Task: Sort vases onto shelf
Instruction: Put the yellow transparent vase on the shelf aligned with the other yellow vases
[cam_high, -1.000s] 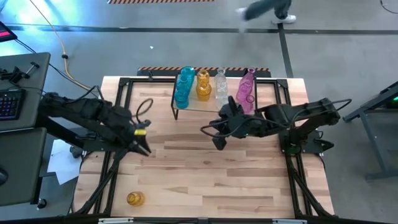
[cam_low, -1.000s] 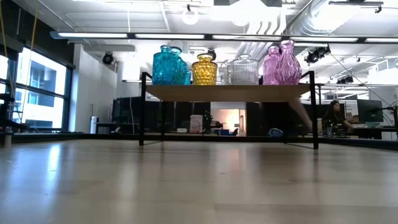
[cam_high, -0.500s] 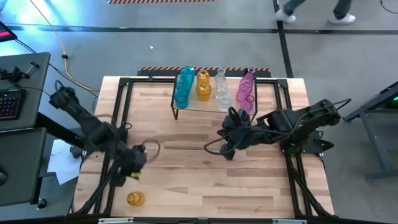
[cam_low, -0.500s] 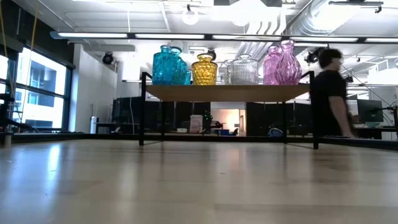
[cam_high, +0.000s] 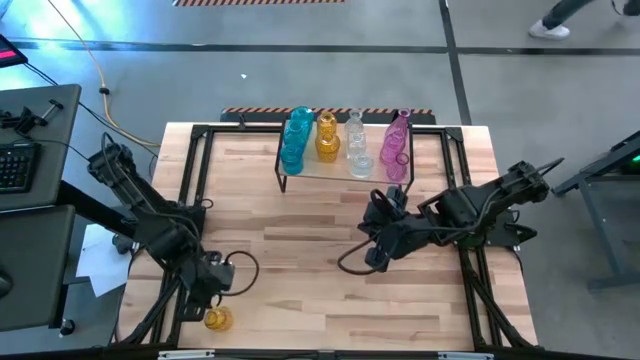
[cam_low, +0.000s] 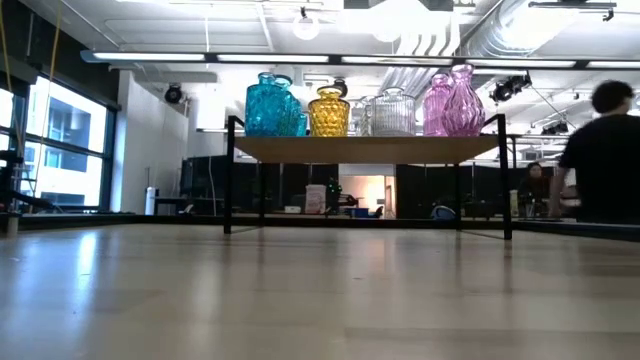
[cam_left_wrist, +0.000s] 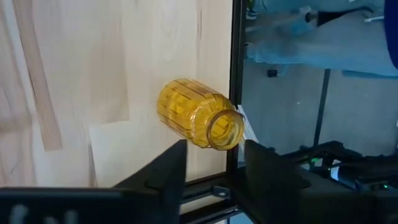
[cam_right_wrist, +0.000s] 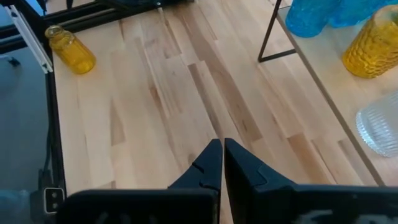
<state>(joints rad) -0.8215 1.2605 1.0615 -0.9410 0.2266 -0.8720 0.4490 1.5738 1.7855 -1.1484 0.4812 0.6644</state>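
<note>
Left end effector (cam_left_wrist: 211, 171) released, fingers spread just beside upright yellow vase (cam_left_wrist: 198, 121) near table (cam_high: 330, 290) edge. Right end effector (cam_right_wrist: 221, 163) clenched, empty, well apart from yellow vase.

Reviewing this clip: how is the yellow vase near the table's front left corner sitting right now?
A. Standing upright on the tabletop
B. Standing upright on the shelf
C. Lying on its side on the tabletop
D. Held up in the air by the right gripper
A. The left wrist view shows the yellow vase standing upright on the wooden tabletop, its open mouth facing up, ahead of the left gripper, whose jaws stand apart.
</note>
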